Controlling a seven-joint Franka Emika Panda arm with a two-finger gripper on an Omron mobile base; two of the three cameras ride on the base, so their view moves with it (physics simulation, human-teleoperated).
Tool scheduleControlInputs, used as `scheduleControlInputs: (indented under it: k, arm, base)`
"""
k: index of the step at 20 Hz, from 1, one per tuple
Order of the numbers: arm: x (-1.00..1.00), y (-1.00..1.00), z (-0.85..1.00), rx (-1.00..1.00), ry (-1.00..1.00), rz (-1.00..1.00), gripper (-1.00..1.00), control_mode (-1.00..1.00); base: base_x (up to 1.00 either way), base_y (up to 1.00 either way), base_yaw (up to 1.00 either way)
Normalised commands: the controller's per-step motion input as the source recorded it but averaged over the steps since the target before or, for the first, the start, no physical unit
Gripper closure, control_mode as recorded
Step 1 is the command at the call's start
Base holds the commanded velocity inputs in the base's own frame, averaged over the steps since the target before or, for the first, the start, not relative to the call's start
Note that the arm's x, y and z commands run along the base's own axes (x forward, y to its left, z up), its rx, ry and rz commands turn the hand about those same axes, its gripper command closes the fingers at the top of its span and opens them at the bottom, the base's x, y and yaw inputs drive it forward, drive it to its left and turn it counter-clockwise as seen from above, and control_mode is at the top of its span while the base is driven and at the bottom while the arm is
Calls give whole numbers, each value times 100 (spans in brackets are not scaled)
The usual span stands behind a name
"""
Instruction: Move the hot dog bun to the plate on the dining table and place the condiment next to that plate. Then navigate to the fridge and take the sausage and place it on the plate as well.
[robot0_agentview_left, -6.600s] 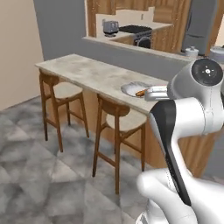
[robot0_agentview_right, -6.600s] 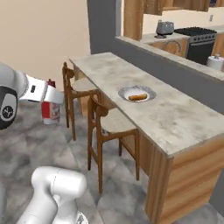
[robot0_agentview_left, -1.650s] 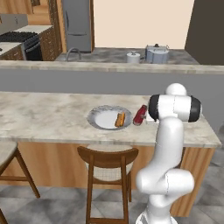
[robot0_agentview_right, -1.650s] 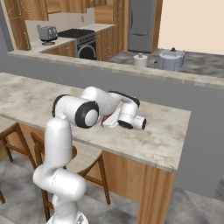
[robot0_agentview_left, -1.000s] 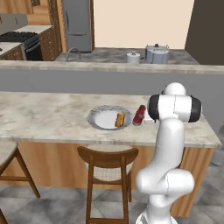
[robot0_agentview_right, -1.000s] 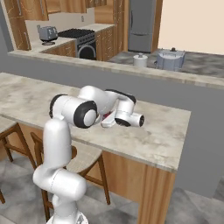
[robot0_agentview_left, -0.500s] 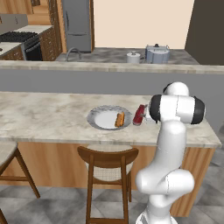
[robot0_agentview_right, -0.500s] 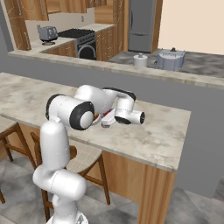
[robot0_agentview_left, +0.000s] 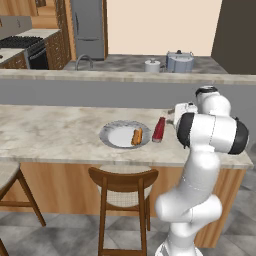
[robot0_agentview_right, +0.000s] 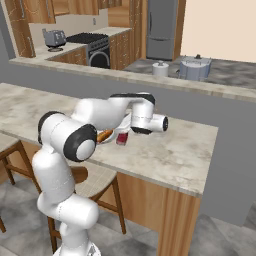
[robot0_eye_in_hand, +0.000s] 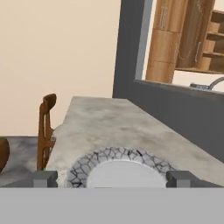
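Note:
The pale grey plate (robot0_agentview_left: 116, 136) lies on the dining table (robot0_agentview_left: 50, 135) with the orange-tan hot dog bun (robot0_agentview_left: 136, 136) on its right side. The red condiment (robot0_agentview_left: 159, 129) lies flat on the table just right of the plate, apart from the rim. My gripper (robot0_eye_in_hand: 111, 178) hovers a little above and right of the condiment, open, its fingertips (robot0_eye_in_hand: 43, 177) wide apart with nothing between them. In the hand view the plate (robot0_eye_in_hand: 124, 168) lies just beyond them. The arm hides most of the plate in the right base view, beside the condiment (robot0_agentview_right: 122, 138). The fridge (robot0_agentview_left: 87, 25) stands shut at the back. The sausage is out of view.
A wooden stool (robot0_agentview_left: 125, 182) stands under the table below the plate, and another chair (robot0_eye_in_hand: 46, 127) is at the table's far end. A raised grey ledge (robot0_agentview_left: 100, 75) runs behind the table. Pots (robot0_agentview_left: 180, 61) sit on the counter beyond it. A stove (robot0_agentview_right: 97, 50) is at the back left.
Since the oldest frames the base has driven up to the table. In the last second the gripper opened and let go of the condiment, then lifted off; the bottle stays beside the plate.

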Motion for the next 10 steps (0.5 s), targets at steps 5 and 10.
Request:
scheduleControlInputs:
  k: [5, 10]
  arm:
    - [-42, 23, 100, 0, 0, 0, -100, -100]
    - [-49, 53, 91, -3, 4, 0, -100, -100]
  base:
    - [0, 0, 0]
    - [0, 0, 0]
